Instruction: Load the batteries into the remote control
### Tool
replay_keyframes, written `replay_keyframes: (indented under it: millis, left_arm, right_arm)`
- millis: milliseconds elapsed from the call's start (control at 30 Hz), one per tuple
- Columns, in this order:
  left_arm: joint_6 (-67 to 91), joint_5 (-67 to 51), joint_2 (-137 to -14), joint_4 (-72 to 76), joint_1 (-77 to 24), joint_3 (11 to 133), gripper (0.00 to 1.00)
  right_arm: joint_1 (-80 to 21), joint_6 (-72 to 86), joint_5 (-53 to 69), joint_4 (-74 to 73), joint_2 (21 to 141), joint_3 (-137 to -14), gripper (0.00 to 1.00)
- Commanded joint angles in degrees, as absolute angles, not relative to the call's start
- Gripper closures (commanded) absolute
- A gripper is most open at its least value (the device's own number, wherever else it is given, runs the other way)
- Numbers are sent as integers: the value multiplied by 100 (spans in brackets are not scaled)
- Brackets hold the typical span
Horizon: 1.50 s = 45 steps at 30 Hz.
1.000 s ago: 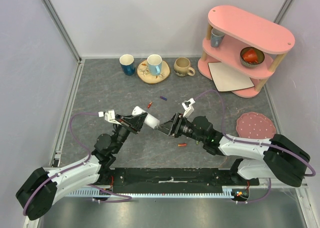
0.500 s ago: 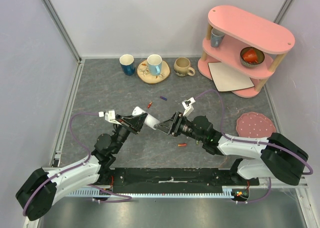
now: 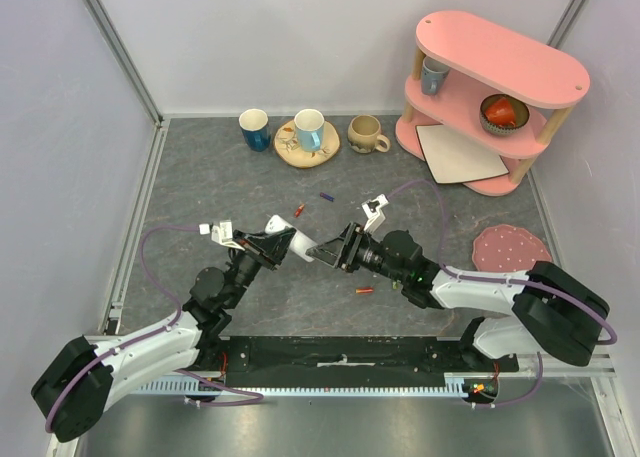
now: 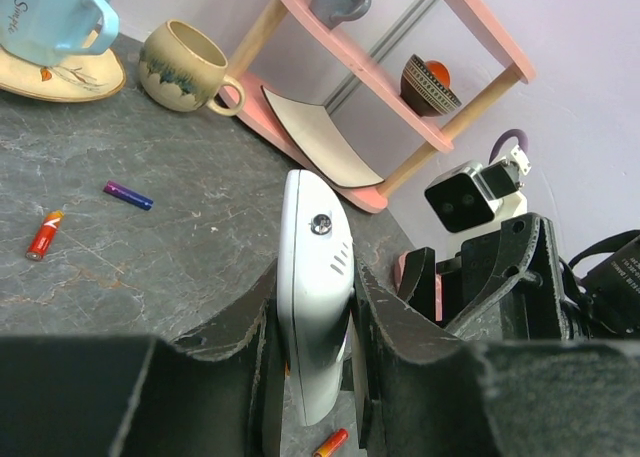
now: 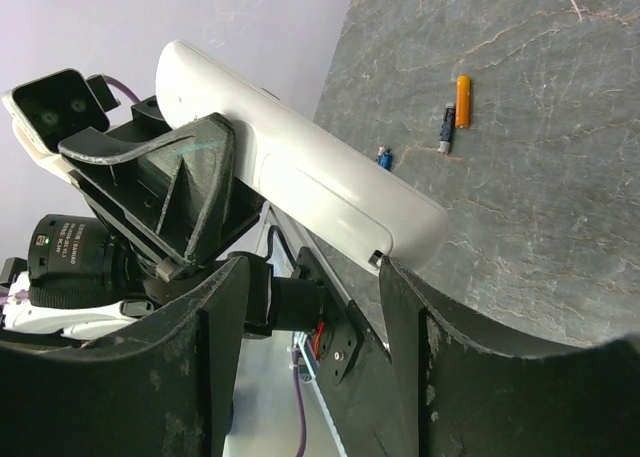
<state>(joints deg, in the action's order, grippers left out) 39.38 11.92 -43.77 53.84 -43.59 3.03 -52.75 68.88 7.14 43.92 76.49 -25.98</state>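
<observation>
My left gripper (image 3: 277,243) is shut on the white remote control (image 3: 298,244) and holds it tilted above the table; in the left wrist view the remote (image 4: 316,239) sits edge-on between the two fingers. My right gripper (image 3: 332,253) is open at the remote's free end. In the right wrist view one fingertip (image 5: 392,273) touches the remote (image 5: 310,172) beside a small notch. Batteries lie loose on the table: a red-orange one (image 3: 298,211), a purple one (image 3: 326,196) and another red-orange one (image 3: 365,290). A small blue one (image 5: 383,158) shows in the right wrist view.
Three mugs (image 3: 254,129) (image 3: 309,129) (image 3: 365,133) stand at the back, the middle one on a round coaster (image 3: 293,154). A pink shelf unit (image 3: 500,87) at the back right holds a cup, a bowl and a white square card (image 3: 458,153). A pink round mat (image 3: 512,247) lies at the right.
My right gripper has moved a little left, closing in on the remote's free end. The left gripper and remote have shifted only slightly.
</observation>
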Motion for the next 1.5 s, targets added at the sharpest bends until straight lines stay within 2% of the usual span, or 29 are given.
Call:
replay_keyframes:
  millis: [0, 333, 633, 1467]
  left_arm:
    - [3964, 1064, -4316, 5660, -4430, 439, 98]
    - [3955, 958, -4280, 5651, -4465, 448, 98]
    - [4078, 888, -4403, 5669, -4535, 448, 98]
    - [3647, 1564, -4113, 4658, -4649, 668, 98]
  right_arm:
    - [-5247, 6934, 659, 4790, 7708, -2874, 37]
    - [-5256, 7057, 703, 4931, 7901, -2909, 38]
    - [-5247, 7400, 914, 5624, 8235, -2900, 45]
    - [-5256, 7321, 940, 5379, 7937, -2900, 46]
